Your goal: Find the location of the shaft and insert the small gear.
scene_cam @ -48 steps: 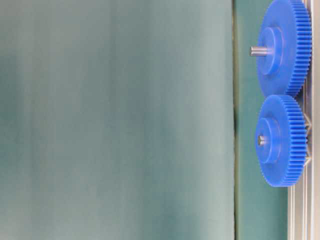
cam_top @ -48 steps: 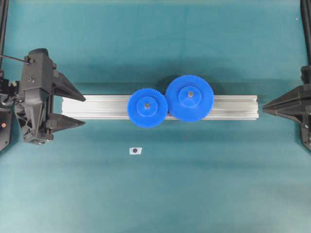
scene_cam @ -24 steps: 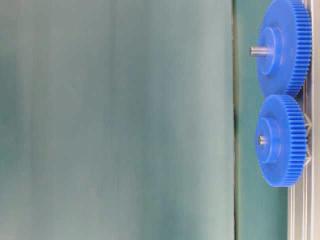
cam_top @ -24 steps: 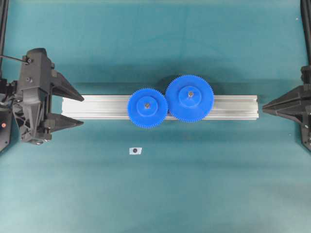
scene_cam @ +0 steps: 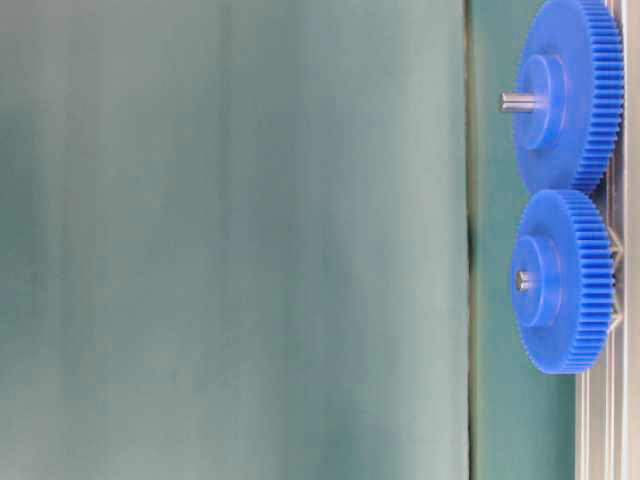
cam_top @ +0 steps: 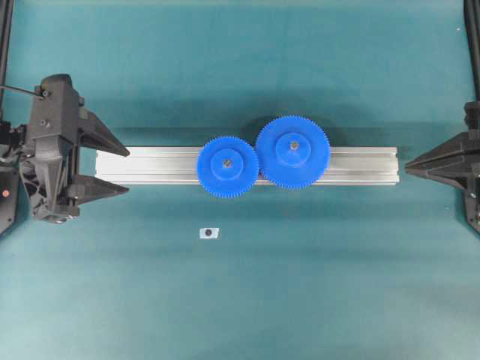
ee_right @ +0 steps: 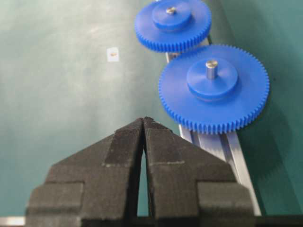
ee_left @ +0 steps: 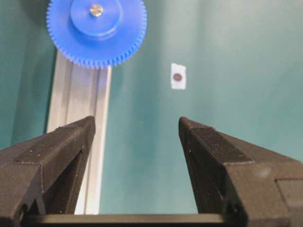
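Nothing has shifted since the earlier views: both arms and both gears sit where they were. Black, wedge-shaped plastic fingers of the left gripper [cam_top: 124, 171] stand wide apart with nothing between them, poised above the left end of the long silver grooved aluminium rail [cam_top: 150, 165], which serves as the landmark for everything else. At the opposite end of that rail, the right gripper [cam_top: 409, 165] has its dark, ribbed fingers [ee_right: 124, 146] pressed together, only a hairline slit between them, and it holds nothing. On the rail, a little left of its middle, lies the small gear [cam_top: 227, 166], a bright blue toothed plastic wheel with a raised round hub; a grey metal pin end, the shaft [cam_top: 226, 161], shows flush in its centre hole, so the gear already sits on it. Touching it on the right, teeth meshed, is the wider bright blue plastic gear [cam_top: 292, 151], whose own grey metal centre pin [ee_right: 211, 67] stands well above its hub. Below the rail in the overhead view, on the side nearer the viewer and slightly left of the small gear, a tiny white tag with a dark dot [cam_top: 208, 232] lies flat on the matte teal table surface [cam_top: 315, 285]. Nothing lies between either gripper and the gears along the rail.
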You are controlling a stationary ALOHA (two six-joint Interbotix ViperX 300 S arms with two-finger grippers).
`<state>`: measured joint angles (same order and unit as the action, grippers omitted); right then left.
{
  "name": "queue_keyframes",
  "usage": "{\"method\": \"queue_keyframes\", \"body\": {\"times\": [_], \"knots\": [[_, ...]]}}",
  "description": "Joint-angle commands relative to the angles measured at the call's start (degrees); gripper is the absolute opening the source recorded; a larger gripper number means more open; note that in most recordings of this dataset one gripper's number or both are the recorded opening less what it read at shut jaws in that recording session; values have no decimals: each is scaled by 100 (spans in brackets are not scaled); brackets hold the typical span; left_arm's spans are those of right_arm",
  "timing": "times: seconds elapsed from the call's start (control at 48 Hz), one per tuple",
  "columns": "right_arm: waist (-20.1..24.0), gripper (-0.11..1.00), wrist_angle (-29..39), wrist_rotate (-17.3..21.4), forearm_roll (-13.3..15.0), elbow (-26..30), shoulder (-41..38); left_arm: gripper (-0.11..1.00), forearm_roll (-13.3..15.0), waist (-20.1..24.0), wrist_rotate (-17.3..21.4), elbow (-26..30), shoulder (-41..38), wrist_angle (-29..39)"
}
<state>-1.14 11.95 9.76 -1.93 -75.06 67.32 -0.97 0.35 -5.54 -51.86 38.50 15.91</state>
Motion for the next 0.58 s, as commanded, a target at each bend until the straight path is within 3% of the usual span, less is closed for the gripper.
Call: {"method": "queue_keyframes", "body": {"times": [0.0,0.562], "knots": [[-9,8,-62,62,0,53,-44,70,-18,-9,-9,132,18,-26],[-9,8,-132,62,9,9,-26,70,-18,-9,-9,79,18,-26]]}}
